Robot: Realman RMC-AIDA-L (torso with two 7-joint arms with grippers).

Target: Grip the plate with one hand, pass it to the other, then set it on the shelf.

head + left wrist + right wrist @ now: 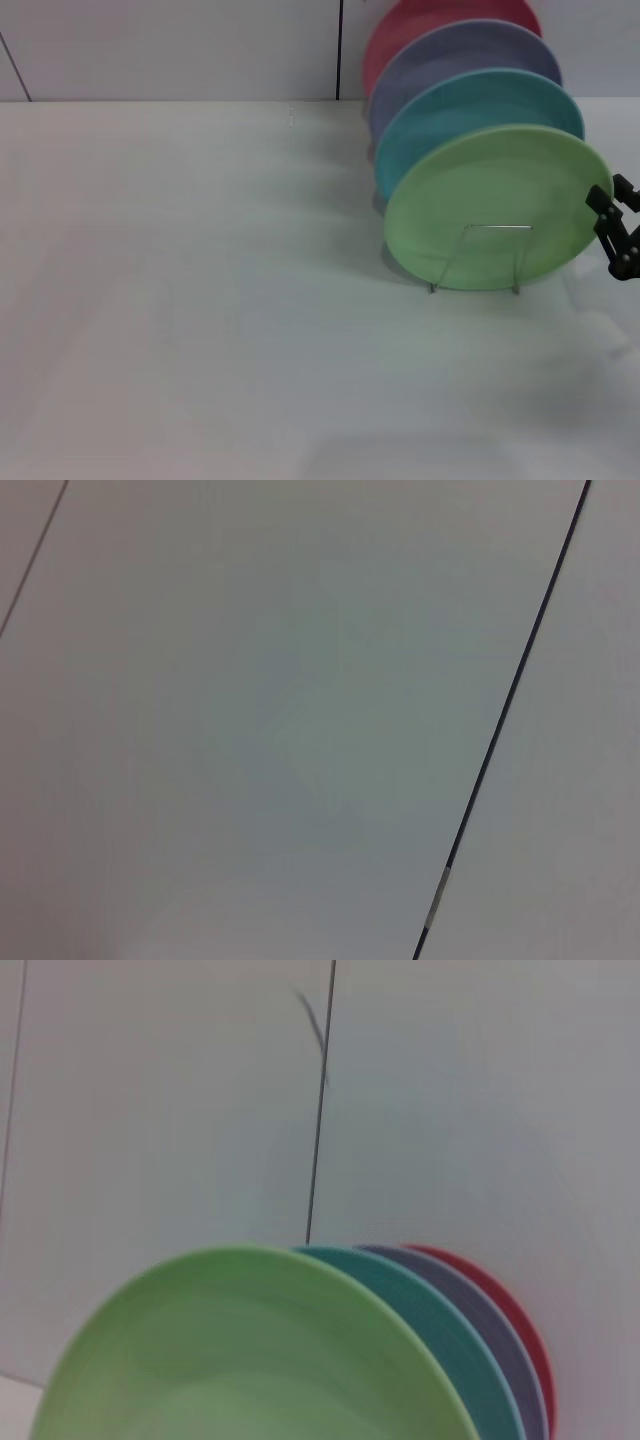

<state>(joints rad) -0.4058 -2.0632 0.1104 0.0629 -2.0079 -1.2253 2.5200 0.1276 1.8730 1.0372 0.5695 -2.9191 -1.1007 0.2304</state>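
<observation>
The light-green plate [490,205] stands upright on edge in the front slot of the shelf [447,262], a thin silver wire rack whose front loop crosses the plate's lower face. In the right wrist view the plate [250,1360] fills the lower part, seen from in front. My right gripper [610,232] hangs at the far right, at the plate's right rim, its black fingers nearly shut on it. My left gripper is out of view; its wrist camera shows only a pale panelled surface.
Behind the green plate stand a turquoise plate [470,105], a lavender plate [450,55] and a red plate [420,20], all upright in a row. The white tabletop [200,300] stretches left and forward. A pale wall [150,45] rises behind.
</observation>
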